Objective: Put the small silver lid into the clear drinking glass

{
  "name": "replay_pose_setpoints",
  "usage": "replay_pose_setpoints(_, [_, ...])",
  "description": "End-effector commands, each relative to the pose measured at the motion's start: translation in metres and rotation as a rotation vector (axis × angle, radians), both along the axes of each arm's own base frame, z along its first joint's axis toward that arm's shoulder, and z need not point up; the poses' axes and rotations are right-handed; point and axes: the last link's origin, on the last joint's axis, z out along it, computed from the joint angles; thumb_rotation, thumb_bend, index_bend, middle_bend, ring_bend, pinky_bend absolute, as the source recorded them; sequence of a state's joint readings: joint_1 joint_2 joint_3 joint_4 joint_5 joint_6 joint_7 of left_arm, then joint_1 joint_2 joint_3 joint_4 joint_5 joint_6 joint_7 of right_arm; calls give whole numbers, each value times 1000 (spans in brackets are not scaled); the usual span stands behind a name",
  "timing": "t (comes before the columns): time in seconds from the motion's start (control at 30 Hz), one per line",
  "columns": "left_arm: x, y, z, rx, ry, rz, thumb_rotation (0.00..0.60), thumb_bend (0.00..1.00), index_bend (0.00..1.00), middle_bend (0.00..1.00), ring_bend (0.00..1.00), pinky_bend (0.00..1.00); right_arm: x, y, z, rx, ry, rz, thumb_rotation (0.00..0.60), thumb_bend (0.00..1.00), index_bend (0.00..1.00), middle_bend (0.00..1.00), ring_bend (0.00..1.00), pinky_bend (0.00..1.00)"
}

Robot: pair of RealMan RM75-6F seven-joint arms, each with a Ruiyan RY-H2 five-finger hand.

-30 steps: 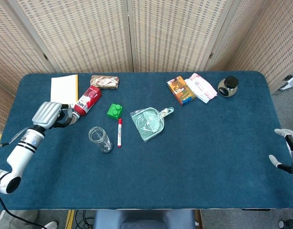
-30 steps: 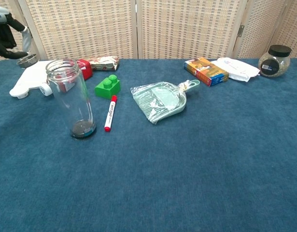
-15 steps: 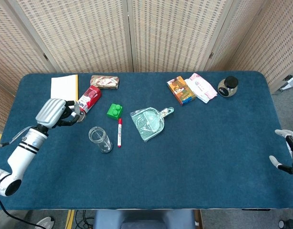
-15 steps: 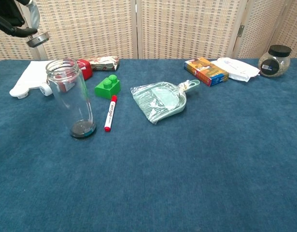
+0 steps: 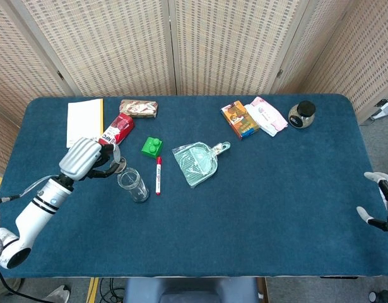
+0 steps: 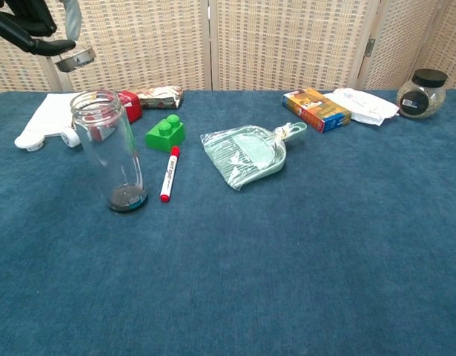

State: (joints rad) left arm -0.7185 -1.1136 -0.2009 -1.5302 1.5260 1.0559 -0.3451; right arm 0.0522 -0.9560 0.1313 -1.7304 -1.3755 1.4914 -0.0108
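The clear drinking glass stands upright on the blue table, left of centre. My left hand hovers just to its left and above its mouth, pinching the small silver lid at its fingertips. The lid hangs slightly left of the glass rim, clear of it. At the table's right edge my right hand holds nothing, its fingers apart; the chest view does not show it.
A red marker and a green block lie right of the glass. A red can, notepad and snack bar sit behind it. A bagged dustpan is at centre; box, pouch and jar lie far right.
My left hand has carried the silver lid rightward and up, from near the notepad and can to just beside the glass mouth. The right hand has stayed still.
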Motion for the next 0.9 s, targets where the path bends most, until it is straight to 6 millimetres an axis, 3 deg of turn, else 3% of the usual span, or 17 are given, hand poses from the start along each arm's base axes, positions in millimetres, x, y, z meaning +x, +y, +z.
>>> replay_pose_setpoints(0.03, [3, -5, -4, -11, 12, -19, 600, 448, 683, 1000, 1000, 1000, 0, 0, 0, 0, 0, -1, 600, 161, 262, 261, 204, 334])
replay_pose_setpoints(0.5, [10, -13, -28, -35, 89, -77, 600, 448, 683, 1000, 1000, 1000, -3, 4, 1, -3, -1, -12, 600, 161, 262, 261, 204, 334])
replay_pose_setpoints(0.9, [4, -9, -30, 9, 162, -88, 600, 448, 683, 1000, 1000, 1000, -5, 5, 1, -4, -1, -16, 600, 161, 262, 261, 204, 334])
